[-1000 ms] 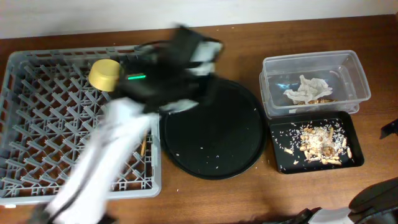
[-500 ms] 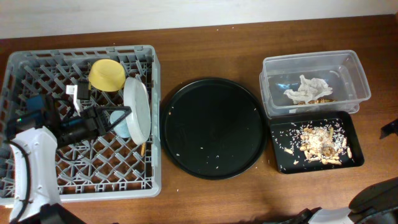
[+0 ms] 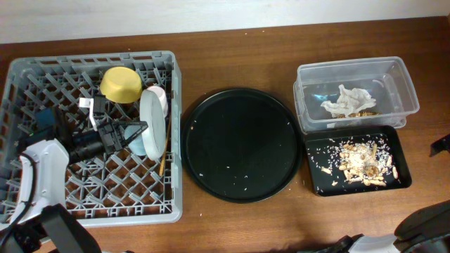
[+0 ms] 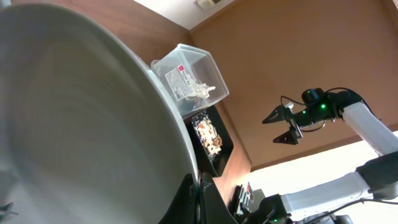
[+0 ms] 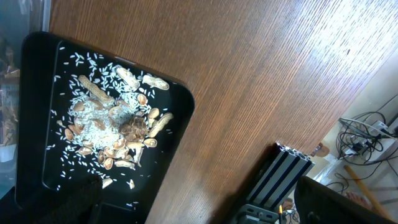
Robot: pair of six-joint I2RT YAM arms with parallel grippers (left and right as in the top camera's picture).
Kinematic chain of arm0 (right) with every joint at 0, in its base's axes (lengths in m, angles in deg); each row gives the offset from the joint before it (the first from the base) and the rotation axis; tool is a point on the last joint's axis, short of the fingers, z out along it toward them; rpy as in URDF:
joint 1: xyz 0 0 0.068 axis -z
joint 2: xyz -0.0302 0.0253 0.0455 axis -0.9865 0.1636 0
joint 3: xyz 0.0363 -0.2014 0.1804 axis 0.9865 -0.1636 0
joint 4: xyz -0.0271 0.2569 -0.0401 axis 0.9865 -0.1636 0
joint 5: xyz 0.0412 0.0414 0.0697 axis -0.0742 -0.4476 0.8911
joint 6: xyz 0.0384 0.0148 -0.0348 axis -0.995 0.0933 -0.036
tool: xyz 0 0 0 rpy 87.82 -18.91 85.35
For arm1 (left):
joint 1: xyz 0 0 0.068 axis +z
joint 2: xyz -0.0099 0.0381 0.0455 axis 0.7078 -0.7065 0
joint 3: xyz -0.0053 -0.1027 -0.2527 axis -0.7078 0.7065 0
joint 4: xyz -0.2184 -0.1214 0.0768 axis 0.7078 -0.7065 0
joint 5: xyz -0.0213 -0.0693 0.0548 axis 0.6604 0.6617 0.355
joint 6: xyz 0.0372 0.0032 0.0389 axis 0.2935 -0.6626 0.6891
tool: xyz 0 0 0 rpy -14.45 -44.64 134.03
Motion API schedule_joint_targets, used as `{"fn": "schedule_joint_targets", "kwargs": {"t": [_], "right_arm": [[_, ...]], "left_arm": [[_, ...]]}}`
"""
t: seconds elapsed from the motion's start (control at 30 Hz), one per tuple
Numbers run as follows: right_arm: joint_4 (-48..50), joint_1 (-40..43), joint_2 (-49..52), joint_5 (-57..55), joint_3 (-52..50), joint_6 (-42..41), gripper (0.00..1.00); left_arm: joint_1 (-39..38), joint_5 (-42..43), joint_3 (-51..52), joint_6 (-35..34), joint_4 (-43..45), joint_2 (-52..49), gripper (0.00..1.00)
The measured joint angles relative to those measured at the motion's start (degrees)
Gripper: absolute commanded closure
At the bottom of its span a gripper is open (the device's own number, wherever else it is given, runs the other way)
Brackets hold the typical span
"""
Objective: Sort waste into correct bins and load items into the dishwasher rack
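Observation:
The pale round plate (image 3: 152, 125) stands on edge among the pegs of the grey dishwasher rack (image 3: 42, 91). My left gripper (image 3: 138, 129) is shut on its rim; in the left wrist view the plate (image 4: 81, 124) fills the left half of the frame, with both jaws clamped on its edge. The yellow bowl (image 3: 119, 84) lies in the rack behind it, the pink cup (image 3: 159, 93) beside it. A chopstick (image 3: 162, 166) pokes out below. My right gripper (image 5: 199, 214) is open and empty above the bare table right of the shallow black tray (image 5: 37, 112) of food scraps (image 5: 115, 127). The napkin (image 3: 346, 100) lies in the clear tub (image 3: 397, 74).
A large round black tray (image 3: 239, 144) with a few rice grains sits between the rack and the bins. The shallow black tray (image 3: 394, 144) lies just in front of the clear tub. An aluminium frame post (image 5: 280, 177) stands beyond the table edge.
My left arm swung from over the round tray into the rack with the plate. The plate now stands on edge there, and the pink cup shows behind it.

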Motion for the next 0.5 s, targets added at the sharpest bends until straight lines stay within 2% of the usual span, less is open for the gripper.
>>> {"fn": "schedule_joint_targets", "kwargs": {"t": [0.07, 0.13, 0.17, 0.3, 0.4, 0.43, 0.47, 0.5], "right_arm": [[0.02, 0.00, 0.00, 0.00, 0.00, 0.00, 0.01], [0.02, 0.00, 0.00, 0.00, 0.00, 0.02, 0.01], [0.00, 0.00, 0.00, 0.00, 0.00, -0.02, 0.01], [0.02, 0.00, 0.00, 0.00, 0.00, 0.02, 0.01], [0.02, 0.00, 0.00, -0.02, 0.00, 0.00, 0.01], [0.00, 0.02, 0.00, 0.00, 0.00, 0.00, 0.01], [0.00, 0.02, 0.00, 0.00, 0.00, 0.02, 0.01], [0.00, 0.00, 0.00, 0.00, 0.00, -0.02, 0.01]], "left_arm": [[-1.25, -0.87, 0.04, 0.17, 0.68, -0.02, 0.79], [-1.90, -2.51, 0.07, 0.22, 0.85, -0.02, 0.62], [-2.38, -3.06, 0.07, 0.42, 0.83, -0.02, 0.57], [-2.58, -3.61, 0.04, -0.50, 0.85, -0.02, 0.55], [-2.58, -4.74, -3.89, -5.81, 0.44, 0.24, 0.43], [-2.58, -7.43, -6.14, -8.66, 0.48, 1.95, 0.41], [-2.62, -15.45, -7.10, -14.78, 0.57, 5.05, 0.39], [-2.67, -26.34, -7.43, -21.42, 0.44, 8.81, 0.21]]}}
